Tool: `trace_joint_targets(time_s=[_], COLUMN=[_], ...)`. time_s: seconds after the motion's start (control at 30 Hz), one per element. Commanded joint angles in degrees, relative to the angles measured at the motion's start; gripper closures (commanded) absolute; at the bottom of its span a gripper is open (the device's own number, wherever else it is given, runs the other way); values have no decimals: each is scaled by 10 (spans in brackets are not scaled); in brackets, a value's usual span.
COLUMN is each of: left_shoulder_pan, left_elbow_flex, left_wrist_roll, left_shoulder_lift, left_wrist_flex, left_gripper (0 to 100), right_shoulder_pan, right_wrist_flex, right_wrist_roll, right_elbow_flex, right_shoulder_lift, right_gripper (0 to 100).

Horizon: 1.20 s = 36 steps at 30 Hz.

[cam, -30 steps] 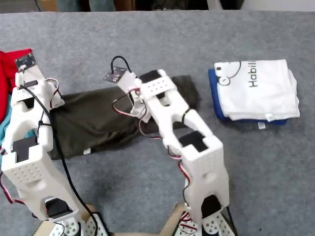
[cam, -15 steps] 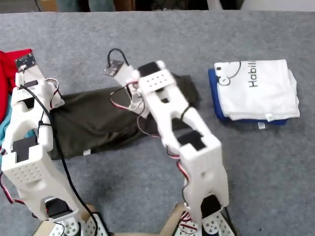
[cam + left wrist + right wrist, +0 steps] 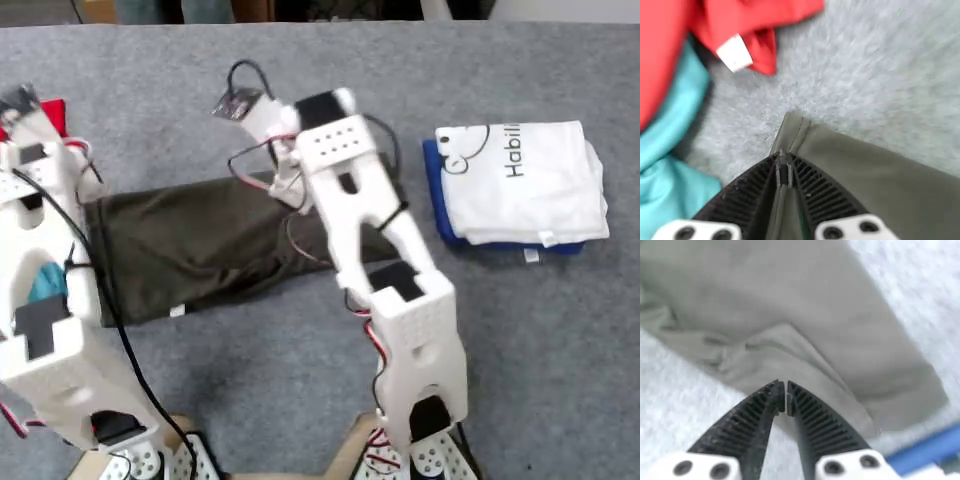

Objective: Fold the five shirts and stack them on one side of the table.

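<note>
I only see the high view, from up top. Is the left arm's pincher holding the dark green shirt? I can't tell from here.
Observer: Yes. The left gripper is shut on the edge of the dark green shirt, near a corner.
Operator: What about the other pincher?
Observer: The right gripper has its tips together. A ridge of that shirt runs up to them, so it looks pinched too.
Operator: What's the blue bit by the left arm?
Observer: A teal shirt, crumpled against the red shirt, which has a white tag.
</note>
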Motion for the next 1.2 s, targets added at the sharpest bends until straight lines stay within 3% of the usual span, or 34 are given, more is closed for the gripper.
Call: trace_joint_targets(time_s=[0.0, 0.17, 0.3, 0.47, 0.53, 0.7, 1.0, 1.1, 1.17], left_shoulder_pan=[-7, -60, -88, -66, -55, -46, -61, -57, -52], left_elbow_flex=[-58, -4, 77, 81, 51, -60, -260, -353, -386], left_wrist_roll=[-18, -100, -142, -136, -124, -121, -126, -159, -159], left_shoulder_lift=[-74, -70, 0, 126, 169, 233, 244, 244, 239], left_wrist_flex=[100, 171, 120, 66, 79, 148, 297, 371, 369], left_gripper=[930, 789, 770, 770, 795, 978, 972, 972, 972], right_shoulder_pan=[34, 36, 31, 31, 32, 29, 42, 71, 98], right_wrist_flex=[19, 19, 19, 18, 18, 15, -42, -75, -92], right_wrist_roll=[-39, -62, -62, -62, -62, -62, -62, -62, -62], right_elbow_flex=[-38, 16, 93, 161, 173, 179, 130, 107, 95], right_shoulder_lift=[-71, -136, -172, -199, -210, -234, -312, -332, -340], right_gripper=[977, 977, 977, 977, 977, 977, 977, 977, 977])
